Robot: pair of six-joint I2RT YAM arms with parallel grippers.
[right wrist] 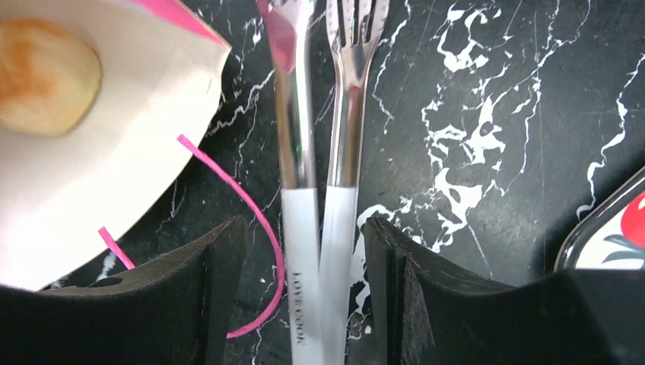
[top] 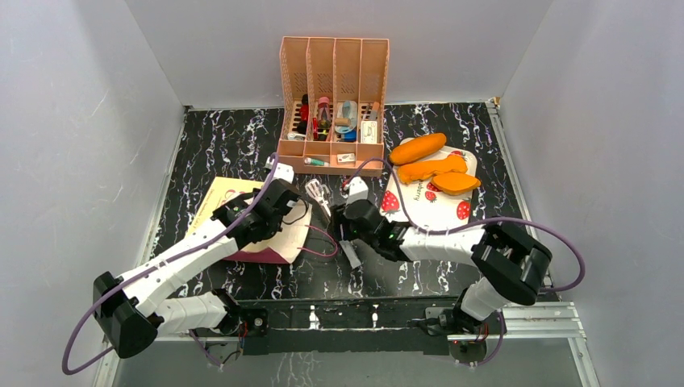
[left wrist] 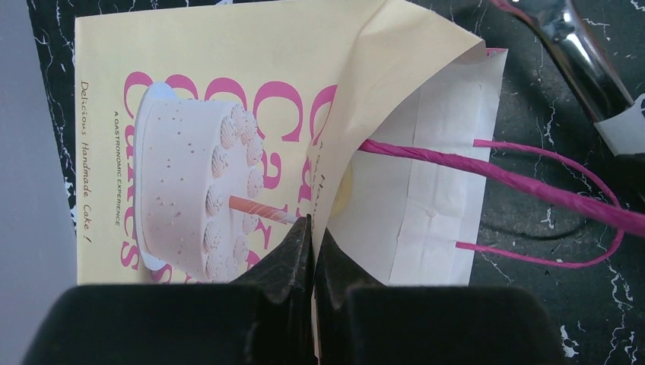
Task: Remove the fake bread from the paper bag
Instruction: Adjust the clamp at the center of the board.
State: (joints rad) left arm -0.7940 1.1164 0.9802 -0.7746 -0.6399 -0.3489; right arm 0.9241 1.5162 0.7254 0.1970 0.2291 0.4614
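The left gripper [left wrist: 312,228] is pinched fully closed on the upper lip of the paper bag [left wrist: 190,46], holding its mouth up. One pale golden bun [right wrist: 46,76] of fake bread sits just inside, while three loaves [top: 431,165] lie on the strawberry tray [top: 427,214]. The right gripper [right wrist: 304,228] stands half open astride metal tongs [right wrist: 293,114] on the counter [right wrist: 494,114], not gripping them. The bun looks light, rigid and glossy, so it is probably slippery and best taken across its middle.

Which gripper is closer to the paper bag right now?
Left. The left gripper is shut on the paper bag's raised flap; the right gripper hangs open just off its mouth, straddling a pair of white-handled tongs.
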